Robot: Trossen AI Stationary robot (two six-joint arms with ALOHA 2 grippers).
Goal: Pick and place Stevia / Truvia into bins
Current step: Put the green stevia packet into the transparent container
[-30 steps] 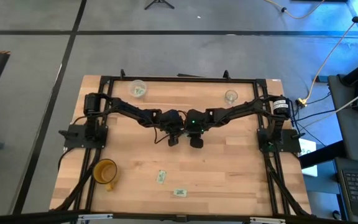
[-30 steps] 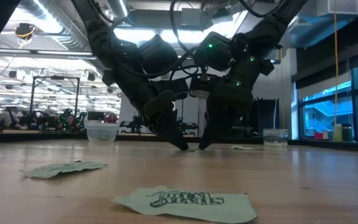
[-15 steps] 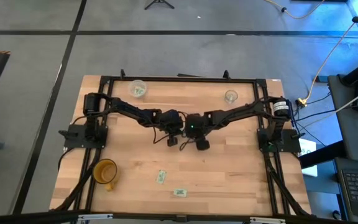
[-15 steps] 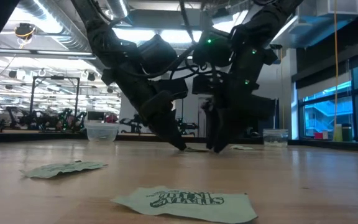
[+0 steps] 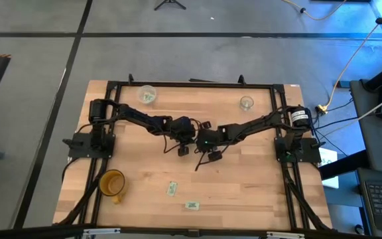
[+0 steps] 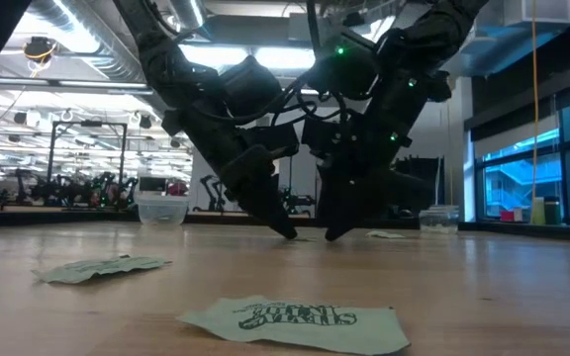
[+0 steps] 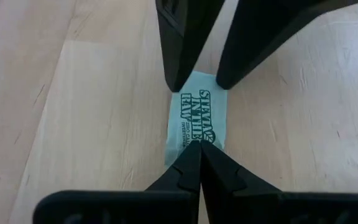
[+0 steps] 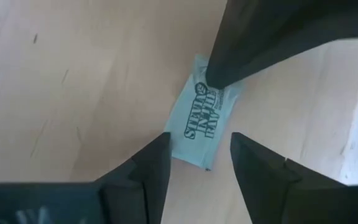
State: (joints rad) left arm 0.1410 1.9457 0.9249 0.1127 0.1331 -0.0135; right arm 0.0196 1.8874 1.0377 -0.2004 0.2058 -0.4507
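Two grippers meet mid-table over one Stevia packet point(image 7: 193, 122), lying flat on the wood. Left gripper point(image 7: 200, 147) has its fingers pressed together, tips resting on the packet's end, pinning it. Right gripper point(image 8: 199, 144) stands with fingers apart, straddling the opposite end. So this is the pick step, not yet a grasp. Next, I'd say, the right fingers must close on the sachet's edge and lift while the left eases off.

Counting from above: two loose sachets near the front edge, one point(image 5: 172, 189) and another point(image 5: 191, 205). Two bins at the far side: wider cloudy cup point(image 5: 146, 95) far left, clear narrow cup point(image 5: 246, 103) far right.
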